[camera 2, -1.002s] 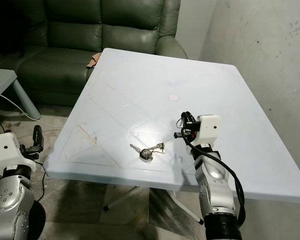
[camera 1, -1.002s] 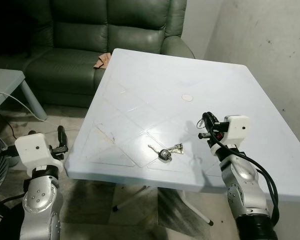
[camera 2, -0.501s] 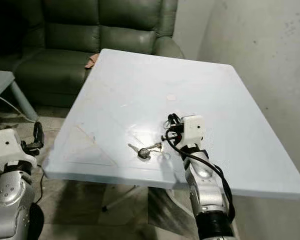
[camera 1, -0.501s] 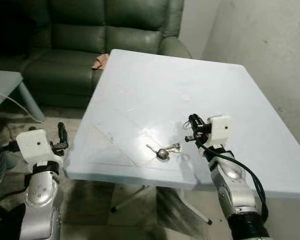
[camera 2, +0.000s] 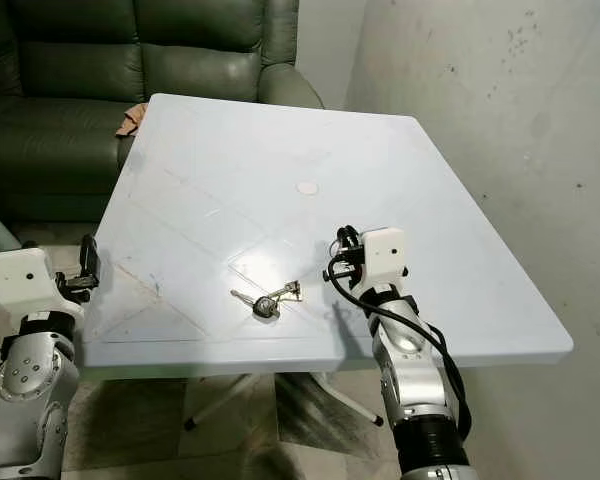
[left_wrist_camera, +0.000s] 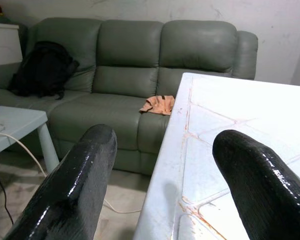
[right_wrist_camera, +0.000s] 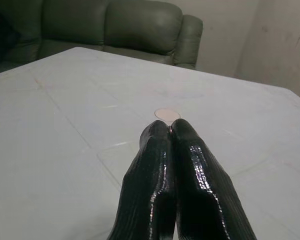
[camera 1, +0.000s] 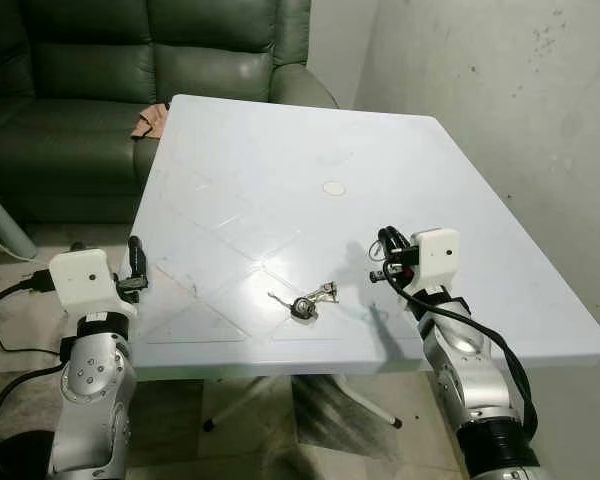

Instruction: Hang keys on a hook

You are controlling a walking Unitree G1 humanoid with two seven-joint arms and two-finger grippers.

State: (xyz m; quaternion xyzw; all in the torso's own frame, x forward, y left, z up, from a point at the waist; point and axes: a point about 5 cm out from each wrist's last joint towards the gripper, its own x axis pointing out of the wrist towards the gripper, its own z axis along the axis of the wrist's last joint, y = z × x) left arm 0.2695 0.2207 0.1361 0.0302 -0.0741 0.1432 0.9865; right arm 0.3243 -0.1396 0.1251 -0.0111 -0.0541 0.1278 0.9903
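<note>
The right gripper (camera 1: 383, 243) is hanging just above the white table (camera 1: 460, 210), to the right of the keys (camera 1: 305, 302), which are lying flat near the table's front edge. The left gripper (camera 1: 133, 262) is waiting beside the table's left edge.

In the left wrist view, its two black fingers (left_wrist_camera: 72, 185) are sitting wide apart, facing a green sofa (left_wrist_camera: 135, 60).

In the right wrist view, the fingers (right_wrist_camera: 155, 185) are pressing together, holding a thin metal ring, pointing at a small round mark (right_wrist_camera: 167, 114) on the table.

white table (camera 1: 460, 190), keys (camera 1: 305, 301) nr front edge
</note>
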